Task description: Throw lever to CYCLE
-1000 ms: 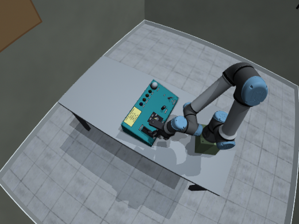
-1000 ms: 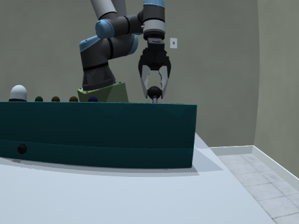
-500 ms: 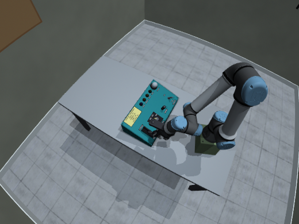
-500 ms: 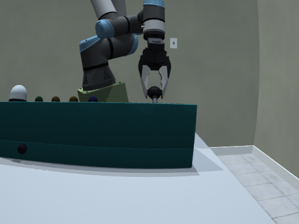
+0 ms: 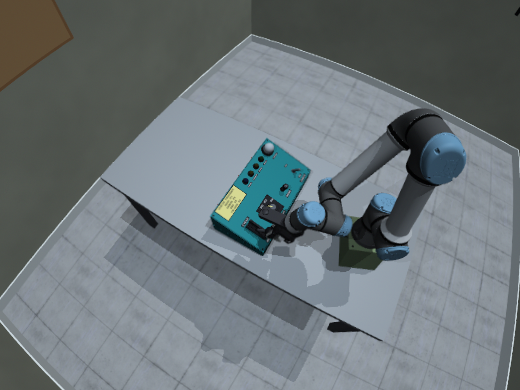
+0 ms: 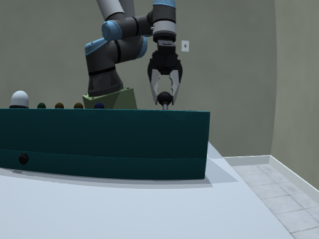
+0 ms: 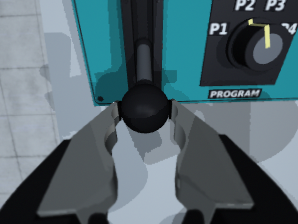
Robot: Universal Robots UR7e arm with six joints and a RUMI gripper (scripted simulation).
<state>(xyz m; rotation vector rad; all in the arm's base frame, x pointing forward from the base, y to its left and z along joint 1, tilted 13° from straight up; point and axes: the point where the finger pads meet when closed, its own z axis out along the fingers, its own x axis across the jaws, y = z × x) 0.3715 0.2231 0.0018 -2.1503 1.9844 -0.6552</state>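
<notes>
Teal box-shaped console (image 7: 185, 55) spans top of wrist view; its black ball-topped lever (image 7: 145, 107) sits at slot's near end, 11 o'clock of centre. Two-jaw grey gripper (image 7: 145, 116) clamped on the ball for leverage toward CYCLE; black PROGRAM dial (image 7: 255, 47) at 2 o'clock untouched.

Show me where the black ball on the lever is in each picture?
Top: the lever ball is barely visible under the gripper, at the console's near corner.
Exterior: centre, pinched between the fingers, just above the console's top edge.
Wrist: middle, between both fingers, below the slot.
Shared landmark: the teal console.
</notes>
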